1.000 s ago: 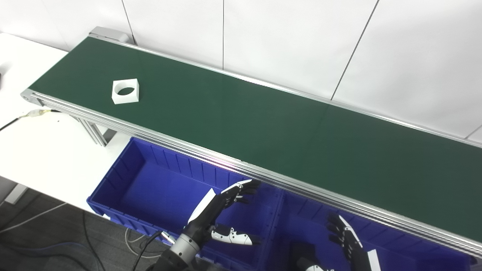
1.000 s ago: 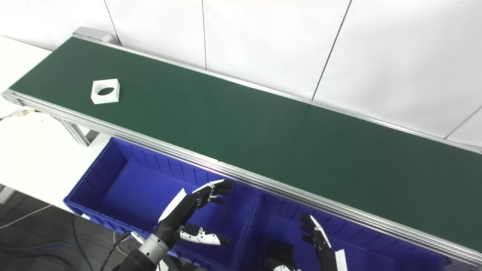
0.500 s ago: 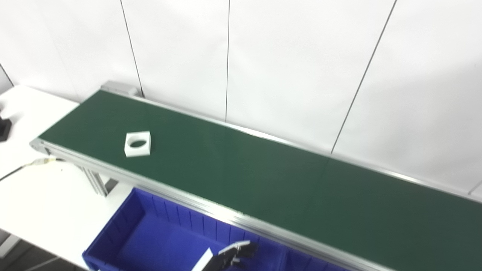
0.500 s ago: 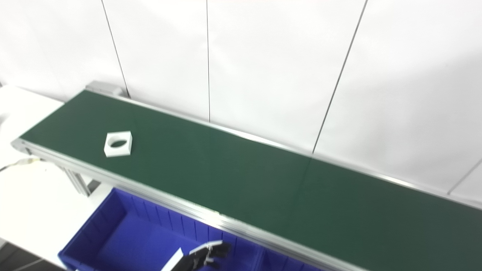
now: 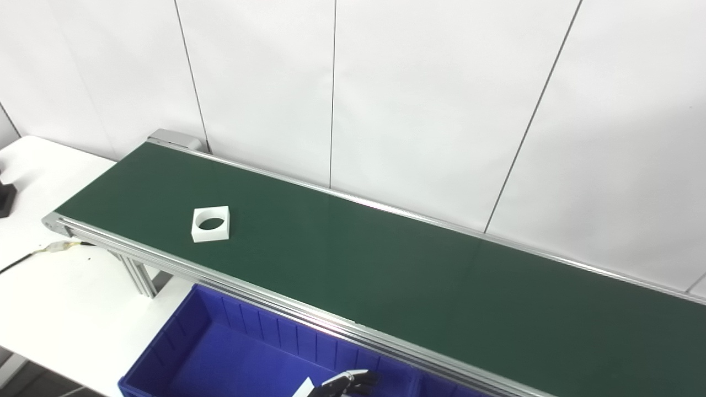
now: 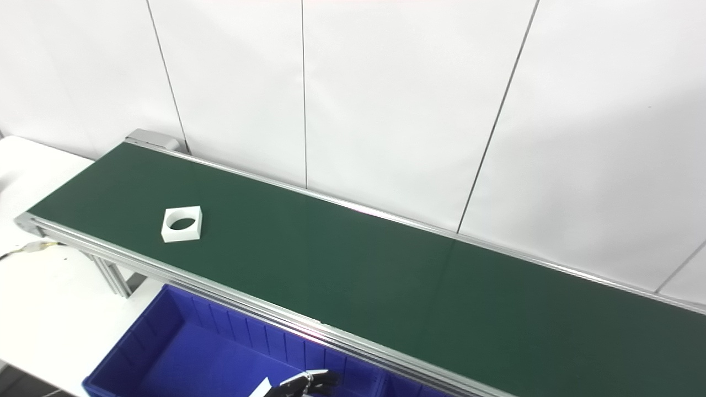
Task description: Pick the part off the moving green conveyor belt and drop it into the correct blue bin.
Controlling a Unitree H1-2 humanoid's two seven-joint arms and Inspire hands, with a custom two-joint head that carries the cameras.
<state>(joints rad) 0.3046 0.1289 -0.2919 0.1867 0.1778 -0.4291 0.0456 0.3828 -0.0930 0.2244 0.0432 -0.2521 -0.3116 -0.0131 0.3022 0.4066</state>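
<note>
The part (image 5: 210, 224) is a white square block with a round hole through it. It lies flat on the green conveyor belt (image 5: 386, 264) near the belt's left end. Only the dark fingertips of my left hand (image 5: 346, 382) show at the bottom edge, stretched out over the blue bin (image 5: 220, 353), holding nothing. They are far below and to the right of the part. The rest of that hand is cut off by the picture's edge. My right hand is out of view.
The belt runs from upper left to lower right on an aluminium frame (image 5: 276, 300), against a white panelled wall. A white table (image 5: 66, 292) with a cable (image 5: 33, 255) lies at the left. The blue bin's divider (image 6: 380, 386) shows at the bottom.
The camera has tilted up, so both hands slid down out of the picture and only the left fingertips remain. The part has ridden a little to the right along the belt.
</note>
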